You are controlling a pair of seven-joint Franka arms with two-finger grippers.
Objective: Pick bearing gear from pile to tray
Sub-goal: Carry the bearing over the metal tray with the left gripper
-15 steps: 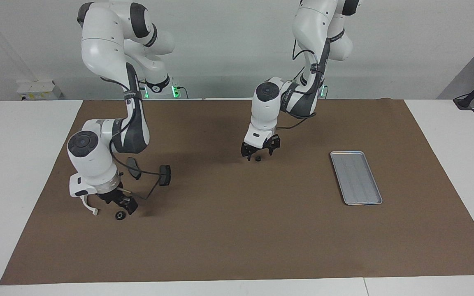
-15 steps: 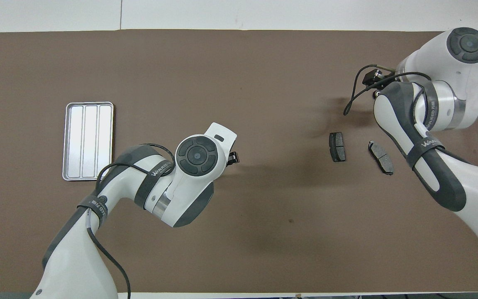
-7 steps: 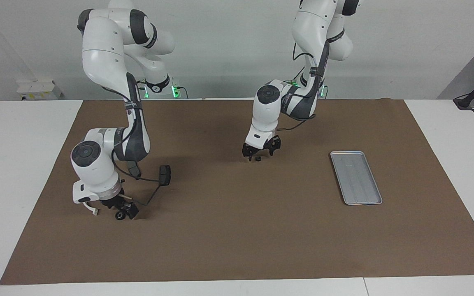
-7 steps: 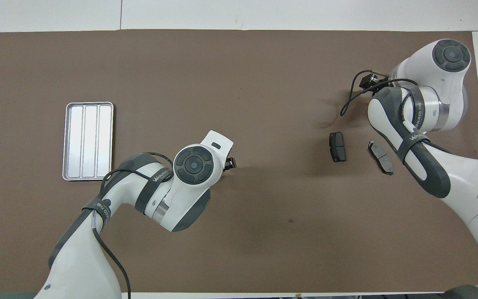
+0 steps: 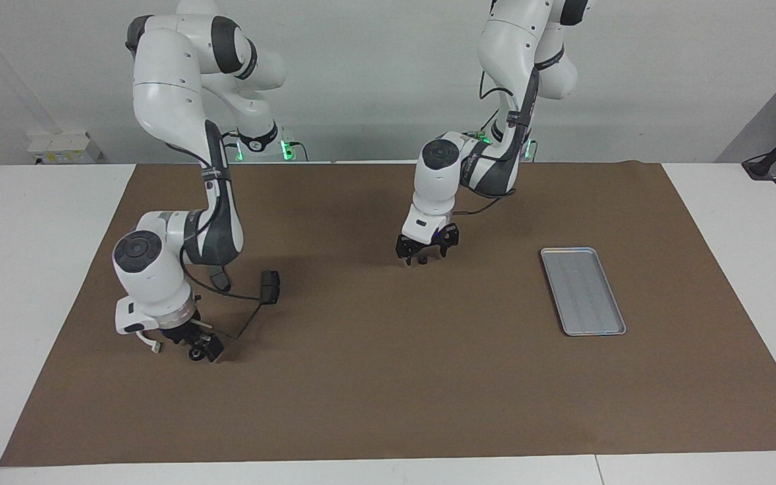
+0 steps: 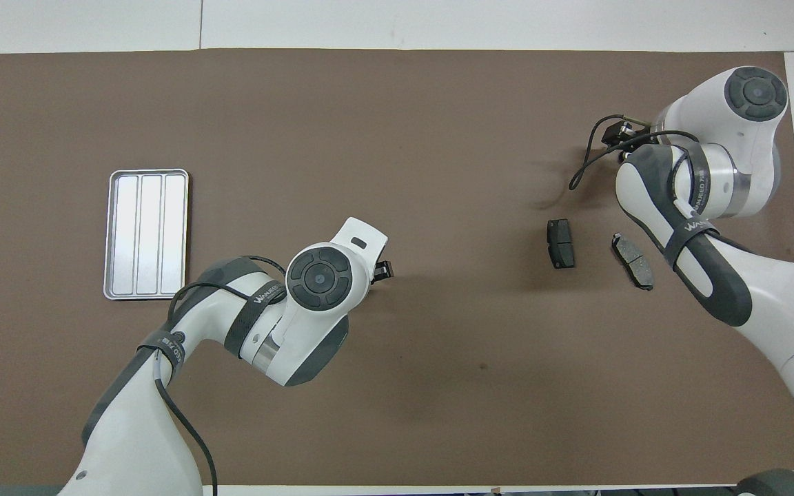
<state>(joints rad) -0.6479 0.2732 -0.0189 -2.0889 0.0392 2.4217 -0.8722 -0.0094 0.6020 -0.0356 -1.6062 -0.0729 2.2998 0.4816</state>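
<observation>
The pile lies toward the right arm's end of the mat. It includes two dark brake pads (image 5: 270,286) (image 6: 633,260), a white arc bracket (image 5: 152,345) and a small black round gear (image 5: 195,353). My right gripper (image 5: 199,346) is down at the mat, right at that gear. Another small black round piece (image 5: 422,261) lies mid-mat. My left gripper (image 5: 422,252) is open and low over it, one finger on each side. The silver tray (image 5: 583,291) lies empty toward the left arm's end and also shows in the overhead view (image 6: 147,234).
A brown mat (image 5: 388,377) covers the table. A black cable (image 5: 243,323) hangs from the right wrist beside the brake pads. In the overhead view both wrists cover their grippers and the round pieces.
My right gripper has come down and shifted onto the black round gear. My left gripper has settled slightly lower over the mid-mat black piece. The pads and tray have not moved.
</observation>
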